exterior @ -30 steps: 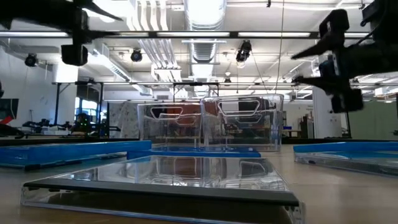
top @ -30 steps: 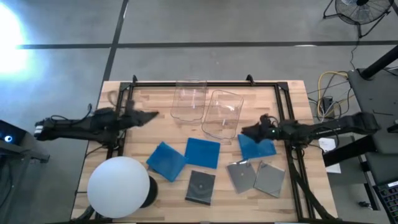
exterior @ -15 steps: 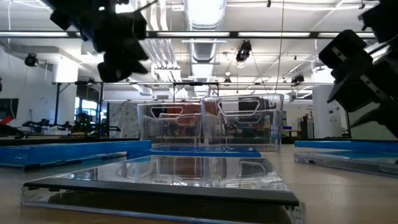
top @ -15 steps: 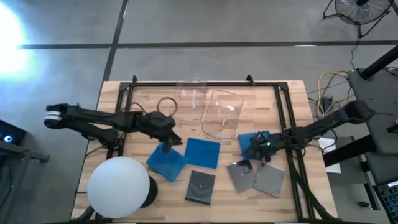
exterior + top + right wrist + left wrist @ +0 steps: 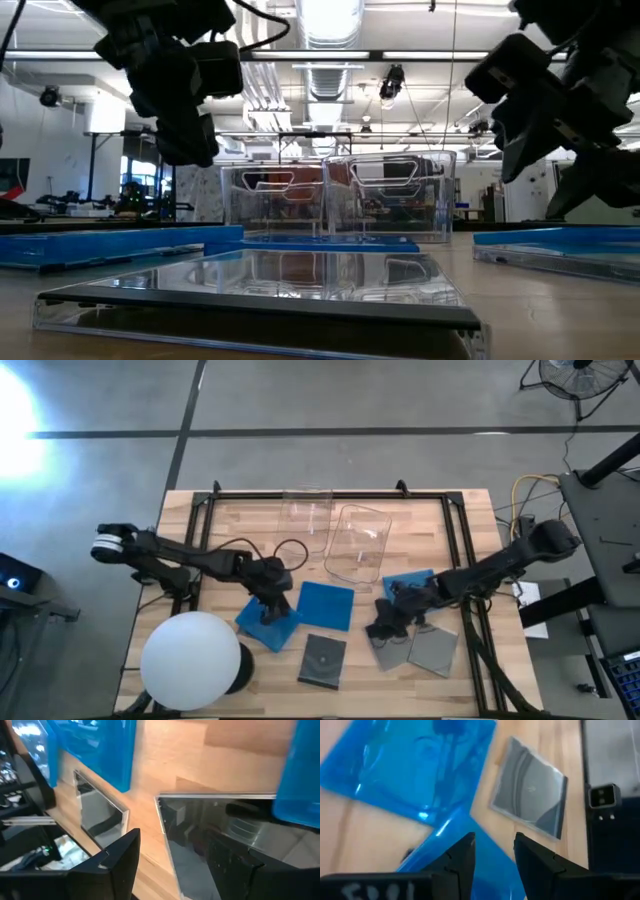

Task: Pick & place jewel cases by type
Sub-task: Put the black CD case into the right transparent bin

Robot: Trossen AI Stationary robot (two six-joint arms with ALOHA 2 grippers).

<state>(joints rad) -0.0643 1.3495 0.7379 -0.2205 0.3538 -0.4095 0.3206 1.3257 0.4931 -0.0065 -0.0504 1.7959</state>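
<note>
Three blue jewel cases lie flat on the table: left [image 5: 268,618], middle [image 5: 326,605] and right [image 5: 410,592]. Three grey ones lie nearer the near edge: [image 5: 323,658], [image 5: 390,643], [image 5: 433,648]. My left gripper [image 5: 272,600] hangs open above the left blue case [image 5: 445,865], its fingers pointing down. My right gripper [image 5: 385,622] is part open above a grey case [image 5: 220,840]. In the low view both grippers, left [image 5: 185,110] and right [image 5: 560,110], stand above the table top.
Two clear bins [image 5: 305,520] [image 5: 358,542] stand at the table's far middle. A white globe [image 5: 190,658] sits at the near left corner. A dark frame [image 5: 455,510] runs along the table's edges. Cables lie off the right edge.
My left gripper has swung from the table's left side toward the middle and near edge, tipping down over the left blue case. My right gripper has moved left and nearer, from over the right blue case to over a grey case. Both have come lower. No case has moved.
</note>
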